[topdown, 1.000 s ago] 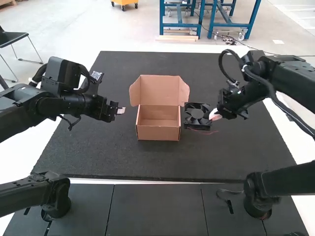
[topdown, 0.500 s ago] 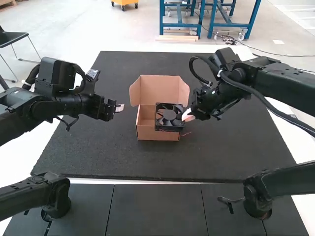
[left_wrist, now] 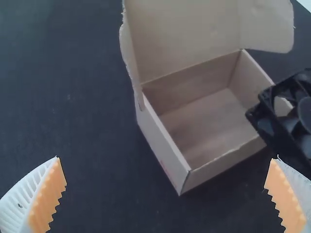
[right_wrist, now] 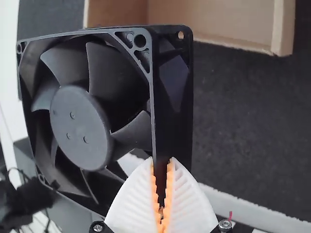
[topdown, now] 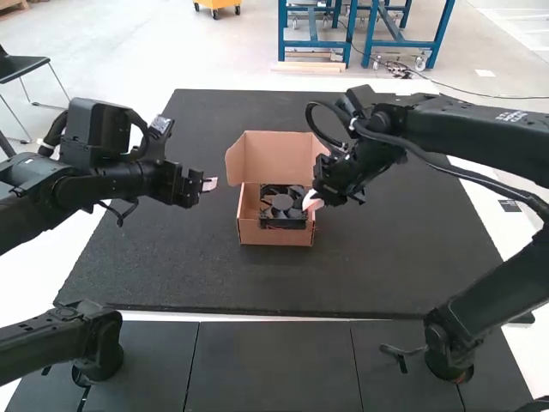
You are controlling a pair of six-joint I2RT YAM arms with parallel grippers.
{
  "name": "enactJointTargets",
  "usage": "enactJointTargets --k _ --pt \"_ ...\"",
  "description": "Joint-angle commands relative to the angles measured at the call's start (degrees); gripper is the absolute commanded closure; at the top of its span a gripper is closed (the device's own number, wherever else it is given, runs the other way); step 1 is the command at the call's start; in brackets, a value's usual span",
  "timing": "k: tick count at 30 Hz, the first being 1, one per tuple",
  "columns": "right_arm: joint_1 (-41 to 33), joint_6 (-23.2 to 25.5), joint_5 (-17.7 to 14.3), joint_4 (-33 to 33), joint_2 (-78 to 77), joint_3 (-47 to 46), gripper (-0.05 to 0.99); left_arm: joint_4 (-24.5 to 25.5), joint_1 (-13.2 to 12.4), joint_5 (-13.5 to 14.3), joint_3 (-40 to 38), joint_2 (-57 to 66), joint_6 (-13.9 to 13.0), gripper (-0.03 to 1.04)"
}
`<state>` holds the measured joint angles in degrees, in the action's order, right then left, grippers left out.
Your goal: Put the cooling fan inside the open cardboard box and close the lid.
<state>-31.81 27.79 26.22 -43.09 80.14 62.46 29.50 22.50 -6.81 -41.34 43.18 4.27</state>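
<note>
Rightward of the box a second ago, the black square plastic cooling fan [topdown: 281, 206] now hangs over the opening of the small brown cardboard box [topdown: 274, 230], carried there from the mat by the right arm, which reaches in from the right side. The left arm has hardly shifted over the same time.

The right gripper [topdown: 313, 203] is clamped on the fan's frame: in the right wrist view its white ribbed fingers [right_wrist: 141, 194] pinch one thin edge of the fan [right_wrist: 97, 111] between their orange pads, and the blades and round hub face sideways. The fan is tilted, up in the air, at the right side of the opening, with one corner near the box's right wall.

In the left wrist view the box [left_wrist: 165, 160] stands with its lid flap upright at the back and its side flaps spread; its floor shows bare cardboard, and the fan [left_wrist: 291, 121] sits above the rim of the right wall, not down on the floor.

The left gripper [topdown: 206, 184] hovers to the left of the box, apart from it, with its jaws spread wide and nothing between the orange pads [left_wrist: 46, 194].

The box rests near the middle of a black foam mat [topdown: 171, 257] that covers the table
</note>
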Motion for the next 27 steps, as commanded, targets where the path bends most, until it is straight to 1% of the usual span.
enactJointTargets --k 1,6,10,18,23,27 --pt "-0.9 -1.2 -0.2 0.6 2.3 4.6 0.96 -1.0 -0.2 0.6 -0.3 -1.3 -0.7 0.04" --pt "-1.0 -1.4 -0.9 0.5 6.6 8.7 0.96 -2.2 -0.1 0.6 -0.3 -1.3 -0.7 0.04" --pt "-1.4 -1.4 -2.8 0.6 9.6 11.3 0.96 -2.4 -0.1 0.6 -0.4 -1.2 -0.7 0.04" --pt "-1.9 -1.3 -5.4 0.6 14.6 15.8 0.96 -2.9 -0.1 0.6 -0.6 -1.2 -0.7 0.04" --pt "-1.9 -1.4 -8.0 0.5 17.1 17.9 0.96 -3.3 -0.1 0.6 -0.6 -1.3 -0.7 0.04" --pt "-1.9 -1.4 -8.7 0.4 18.6 18.4 0.96 -3.8 -0.1 0.6 -0.5 -1.3 -0.7 0.04"
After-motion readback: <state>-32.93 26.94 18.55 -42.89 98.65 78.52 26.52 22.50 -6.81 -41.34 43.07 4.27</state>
